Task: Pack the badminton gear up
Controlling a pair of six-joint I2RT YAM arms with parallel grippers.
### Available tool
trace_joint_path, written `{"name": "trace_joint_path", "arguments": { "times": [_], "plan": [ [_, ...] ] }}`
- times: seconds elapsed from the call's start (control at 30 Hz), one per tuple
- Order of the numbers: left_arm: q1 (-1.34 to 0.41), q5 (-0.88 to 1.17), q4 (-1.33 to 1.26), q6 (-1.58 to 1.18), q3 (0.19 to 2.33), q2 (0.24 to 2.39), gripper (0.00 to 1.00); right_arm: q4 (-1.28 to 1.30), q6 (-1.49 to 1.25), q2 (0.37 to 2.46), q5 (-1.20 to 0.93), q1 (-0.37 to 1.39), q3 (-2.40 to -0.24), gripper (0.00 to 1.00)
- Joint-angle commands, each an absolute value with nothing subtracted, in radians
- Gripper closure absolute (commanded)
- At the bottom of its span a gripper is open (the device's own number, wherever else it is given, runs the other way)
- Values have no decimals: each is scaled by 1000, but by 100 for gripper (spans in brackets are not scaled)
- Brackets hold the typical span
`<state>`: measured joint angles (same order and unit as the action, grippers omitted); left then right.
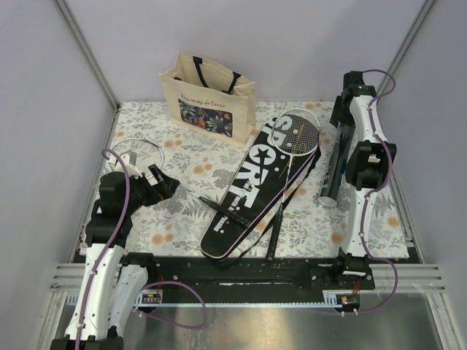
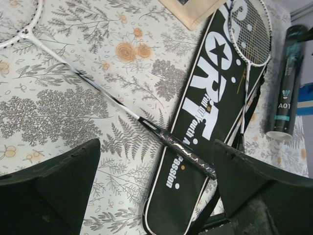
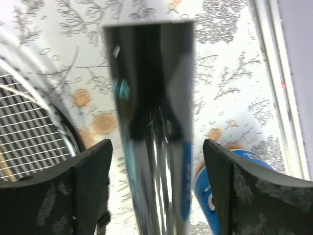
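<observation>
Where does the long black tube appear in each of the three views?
Top external: the tube is at the right, between the cover and the right arm.
Left wrist: the tube is at the far right edge.
Right wrist: the tube is in the centre, close and blurred, inside the open right end effector.
Shared landmark: the racket head, left of the tube in every view.

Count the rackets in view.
2. One racket lies on the SPORT cover, head at its far end. The other racket lies left of it, handle end resting on the cover. None seem hidden.
</observation>
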<state>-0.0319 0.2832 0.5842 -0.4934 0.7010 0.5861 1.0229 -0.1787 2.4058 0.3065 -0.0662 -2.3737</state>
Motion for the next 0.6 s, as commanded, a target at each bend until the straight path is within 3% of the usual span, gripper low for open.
{"name": "trace_joint_path", "arguments": {
  "times": [0.0, 0.13, 0.37, 0.57],
  "plan": [
    [-34, 227, 598, -460, 756, 620, 1, 1034, -176, 2349, 351, -69, -2413, 14],
    [-34, 210, 621, -463, 773, 675, 1, 999, -186, 2248, 299, -63, -2301, 7],
    [-34, 212, 588, -607, 724, 767, 1, 934, -264, 1987, 166, -25, -2039, 14],
    [-32, 372, 444, -738, 638, 888, 3, 660, -419, 1706, -50, 46, -1558, 25]
  ]
}}
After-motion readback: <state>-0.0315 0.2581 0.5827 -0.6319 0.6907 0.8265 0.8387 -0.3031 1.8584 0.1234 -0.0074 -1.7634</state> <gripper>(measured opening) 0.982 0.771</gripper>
